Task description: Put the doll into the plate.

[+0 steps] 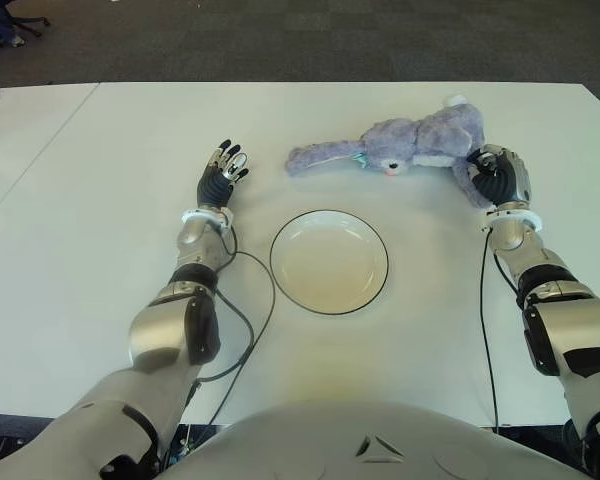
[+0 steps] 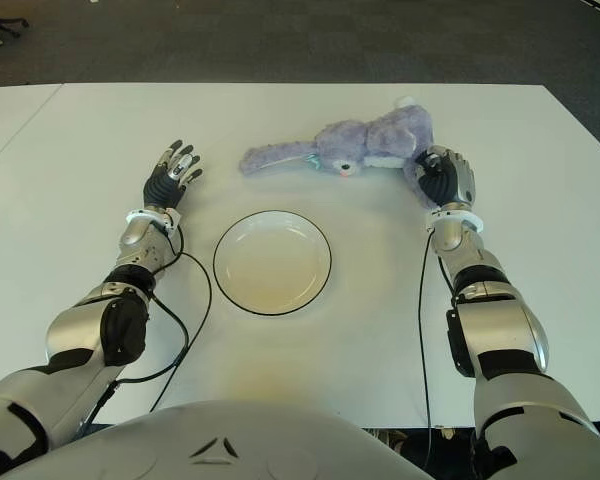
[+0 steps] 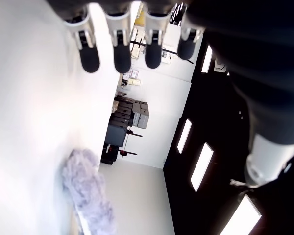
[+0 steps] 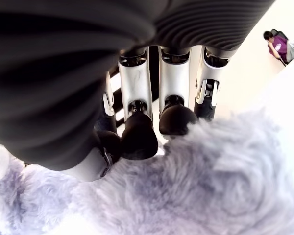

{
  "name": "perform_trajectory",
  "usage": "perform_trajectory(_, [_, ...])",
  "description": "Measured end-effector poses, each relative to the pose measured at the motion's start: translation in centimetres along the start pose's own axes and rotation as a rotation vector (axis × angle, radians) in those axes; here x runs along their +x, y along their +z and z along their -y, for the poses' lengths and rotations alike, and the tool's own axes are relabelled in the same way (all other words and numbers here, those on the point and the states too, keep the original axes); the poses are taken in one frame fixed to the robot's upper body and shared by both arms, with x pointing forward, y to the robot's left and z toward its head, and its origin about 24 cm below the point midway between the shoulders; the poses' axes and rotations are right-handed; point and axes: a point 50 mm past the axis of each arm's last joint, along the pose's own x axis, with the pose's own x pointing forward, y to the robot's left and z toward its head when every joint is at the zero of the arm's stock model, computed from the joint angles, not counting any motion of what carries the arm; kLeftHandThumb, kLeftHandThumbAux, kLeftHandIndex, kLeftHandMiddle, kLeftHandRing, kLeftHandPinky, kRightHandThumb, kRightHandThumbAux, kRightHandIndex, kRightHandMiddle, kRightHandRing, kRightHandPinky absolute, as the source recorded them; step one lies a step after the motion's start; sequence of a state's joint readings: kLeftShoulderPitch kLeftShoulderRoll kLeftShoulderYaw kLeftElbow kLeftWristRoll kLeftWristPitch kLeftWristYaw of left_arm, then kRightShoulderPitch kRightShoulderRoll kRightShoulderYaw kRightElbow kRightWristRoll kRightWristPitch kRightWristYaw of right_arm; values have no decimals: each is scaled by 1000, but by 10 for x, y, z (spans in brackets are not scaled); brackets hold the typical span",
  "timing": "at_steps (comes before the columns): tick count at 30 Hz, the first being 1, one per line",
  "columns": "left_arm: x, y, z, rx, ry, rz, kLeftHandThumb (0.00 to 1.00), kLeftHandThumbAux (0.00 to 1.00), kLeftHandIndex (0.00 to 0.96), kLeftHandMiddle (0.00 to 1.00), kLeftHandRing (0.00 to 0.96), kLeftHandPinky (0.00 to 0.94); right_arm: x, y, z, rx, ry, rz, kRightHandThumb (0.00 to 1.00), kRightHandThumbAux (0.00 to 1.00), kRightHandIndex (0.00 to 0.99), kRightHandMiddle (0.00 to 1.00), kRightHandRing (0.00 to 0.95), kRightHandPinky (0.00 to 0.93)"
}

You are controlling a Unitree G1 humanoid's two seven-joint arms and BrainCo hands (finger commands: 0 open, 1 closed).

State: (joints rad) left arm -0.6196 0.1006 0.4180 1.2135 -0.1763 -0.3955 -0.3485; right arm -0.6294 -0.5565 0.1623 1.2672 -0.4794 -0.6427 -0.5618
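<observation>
- Where the bench (image 1: 80,220) shows white and bare, lies a purple plush doll (image 1: 410,145) on its side, long ear stretched toward the robot's left, beyond the plate (image 1: 329,261) and apart from it.
- Closes the right hand (image 1: 497,177) on the doll's rear end; fingers (image 4: 137,134) curled and pressed into the fur in the right wrist view, the fur hiding how far they wrap.
- Holds nothing with the left hand (image 1: 220,178), left of the plate and level with the doll's ear; fingers (image 3: 121,54) straight and spread.
- Keeps that hand just above the bench.
- Shows only a blurred strip of the doll in the left wrist view.
</observation>
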Motion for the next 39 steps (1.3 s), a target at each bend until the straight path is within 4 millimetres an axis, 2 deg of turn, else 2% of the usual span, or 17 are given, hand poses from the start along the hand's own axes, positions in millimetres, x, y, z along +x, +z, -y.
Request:
perform_trajectory(5, [0,0,0,0,0,0,0,671,63,95,110,144,-12,2,-8,-2,43,74,697,717,429,756,767,719])
perform_trajectory(6, [0,0,0,1,0,0,0,672,65,100,114,152,-13,3,-9,-1,49,82,683,722,413,588,589,571])
perform_trajectory(7, [0,0,0,1,0,-1,0,673,65,101,115,154,-14,2,-9,-2,60,87,681,723,410,560,559,545])
perform_trajectory(8, [0,0,0,1,0,-1,0,672,66,103,117,150,-14,2,-9,-5,74,89,669,728,400,357,399,404])
perform_trajectory(9, [0,0,0,1,-1,-1,0,671,67,104,118,149,-14,2,-10,-9,91,92,665,729,397,305,358,368])
perform_trajectory(10, [0,0,0,1,-1,-1,0,672,66,103,117,147,-14,2,-10,-14,107,95,338,622,203,239,301,324])
perform_trajectory(11, [0,0,0,1,-1,-1,0,672,66,103,117,147,-14,2,-10,-20,125,100,279,605,170,227,291,317])
perform_trajectory(12, [0,0,0,1,-1,-1,0,673,65,103,116,143,-13,2,-9,-25,140,104,193,559,84,155,227,272])
perform_trajectory(13, [0,0,0,1,-1,-1,0,673,63,99,113,140,-13,2,-9,-30,154,108,177,514,65,101,160,206])
perform_trajectory(14, [0,0,0,1,-1,-1,0,674,61,95,109,135,-12,2,-8,-36,171,113,122,515,16,25,70,117])
perform_trajectory(16, [0,0,0,1,-1,-1,0,679,59,90,104,136,-12,3,-8,-45,201,127,84,480,0,1,19,42])
perform_trajectory(19, [0,0,0,1,-1,-1,0,683,58,90,105,142,-13,5,-5,-60,259,160,66,437,0,0,0,3])
perform_trajectory(27, [0,0,0,1,0,-1,0,667,58,86,100,134,-15,11,-5,-61,394,208,75,349,0,0,0,0])
perform_trajectory(34, [0,0,0,1,-1,-1,0,673,56,89,104,139,-13,15,-6,-54,443,204,77,336,0,0,0,0])
perform_trajectory(39, [0,0,0,1,0,-1,0,675,58,91,107,145,-13,15,-6,-56,447,198,63,336,0,0,4,42])
